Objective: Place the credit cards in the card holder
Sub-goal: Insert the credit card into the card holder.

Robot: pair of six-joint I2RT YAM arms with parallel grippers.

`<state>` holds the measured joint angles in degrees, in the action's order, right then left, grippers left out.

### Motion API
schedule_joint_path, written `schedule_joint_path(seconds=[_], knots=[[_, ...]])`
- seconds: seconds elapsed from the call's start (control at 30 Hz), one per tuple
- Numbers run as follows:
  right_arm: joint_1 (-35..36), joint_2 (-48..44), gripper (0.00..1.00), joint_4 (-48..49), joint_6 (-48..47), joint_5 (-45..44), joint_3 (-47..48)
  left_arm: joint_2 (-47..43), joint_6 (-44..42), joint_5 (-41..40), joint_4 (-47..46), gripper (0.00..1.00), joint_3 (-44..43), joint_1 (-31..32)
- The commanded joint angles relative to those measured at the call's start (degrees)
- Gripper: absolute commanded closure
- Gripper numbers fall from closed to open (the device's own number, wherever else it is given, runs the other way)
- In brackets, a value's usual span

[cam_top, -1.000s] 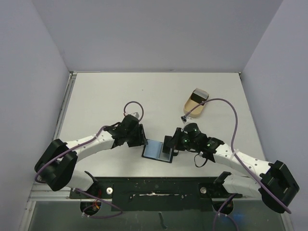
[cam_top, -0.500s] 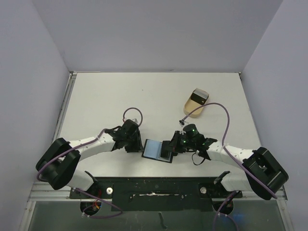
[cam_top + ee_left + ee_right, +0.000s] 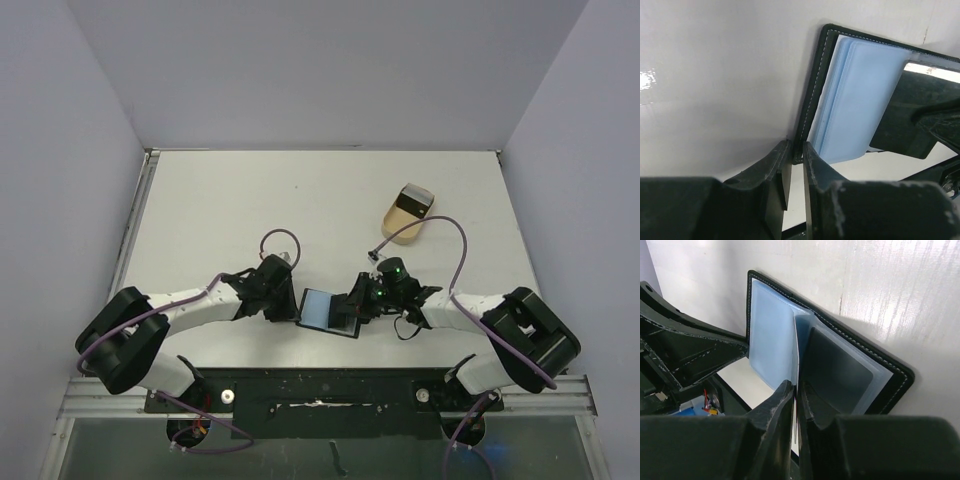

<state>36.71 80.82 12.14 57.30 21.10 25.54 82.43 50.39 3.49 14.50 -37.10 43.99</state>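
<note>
The black card holder (image 3: 322,311) lies open near the table's front edge, its bluish-grey panels facing up. My left gripper (image 3: 291,303) is shut on the holder's stitched black left edge (image 3: 810,107), with the jaws (image 3: 796,151) pinching its corner. My right gripper (image 3: 354,305) is shut on a thin translucent inner panel (image 3: 772,340) that stands up between its fingertips (image 3: 796,386). A dark card (image 3: 837,369) sits inside the sleeve on the holder's right half. A tan-gold card (image 3: 404,209) lies in the beige tray, with a dark card (image 3: 419,196) at its far end.
The beige oval tray (image 3: 391,225) sits at the back right, apart from both arms. Purple cables loop above each wrist. The black base rail runs along the near edge just in front of the card holder.
Both arms have dropped lower and drawn in toward the card holder. My left gripper has moved down onto its left edge. The holder itself has barely moved.
</note>
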Motion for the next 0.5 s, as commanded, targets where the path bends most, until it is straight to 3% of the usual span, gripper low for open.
schedule_joint_path(seconds=[0.0,0.47], knots=[[-0.1,0.7,0.9,3.8,0.5,1.4,-0.7,0.5,1.3,0.3,-2.3,0.87,1.2,1.6],[-1.9,1.2,0.93,8.2,2.7,3.3,-3.4,-1.0,2.6,0.9,-3.0,1.0,2.7,2.2]])
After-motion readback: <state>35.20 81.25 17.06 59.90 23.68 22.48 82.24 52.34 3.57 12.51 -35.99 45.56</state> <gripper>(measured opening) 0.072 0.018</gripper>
